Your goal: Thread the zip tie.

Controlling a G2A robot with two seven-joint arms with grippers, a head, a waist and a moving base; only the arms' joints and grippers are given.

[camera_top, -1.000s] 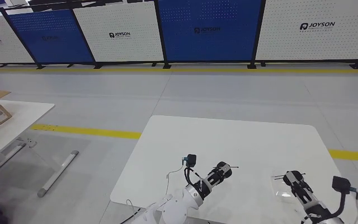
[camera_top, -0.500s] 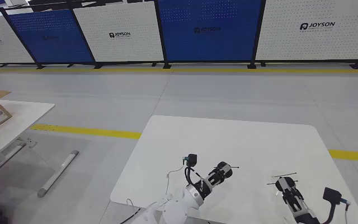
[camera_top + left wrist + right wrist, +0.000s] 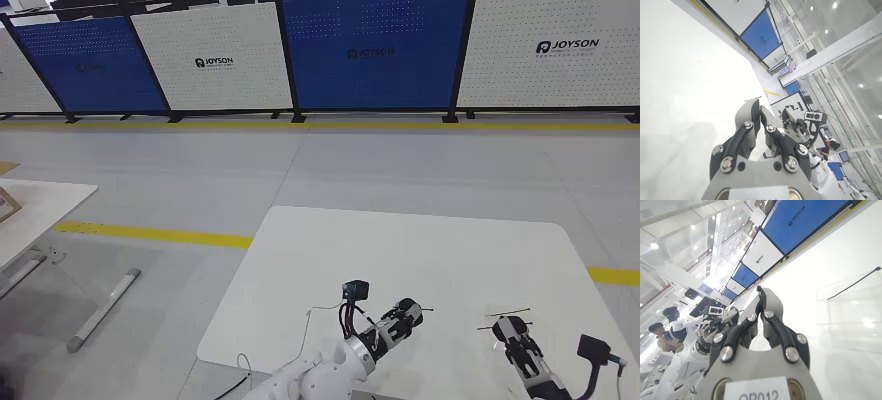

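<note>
My left gripper (image 3: 760, 108) is shut, and a thin black zip tie (image 3: 753, 98) sticks out sideways from its fingertips. In the top view this gripper (image 3: 408, 307) hovers over the near middle of the white table (image 3: 400, 250). To its right, with a gap between them, my right gripper (image 3: 508, 324) holds a black zip tie (image 3: 505, 317) lying crosswise. In the right wrist view that gripper (image 3: 760, 296) is shut on the tie, whose head (image 3: 759, 288) pokes above the fingertips.
A clear plastic box (image 3: 848, 306) stands on the table below the right gripper. Another black zip tie (image 3: 853, 285) leans in it. Blue and white partition panels (image 3: 375, 55) line the floor beyond the table.
The right gripper moved only a little above the clear box, carrying a zip tie. In the last half second the left gripper slid a little to the right.
</note>
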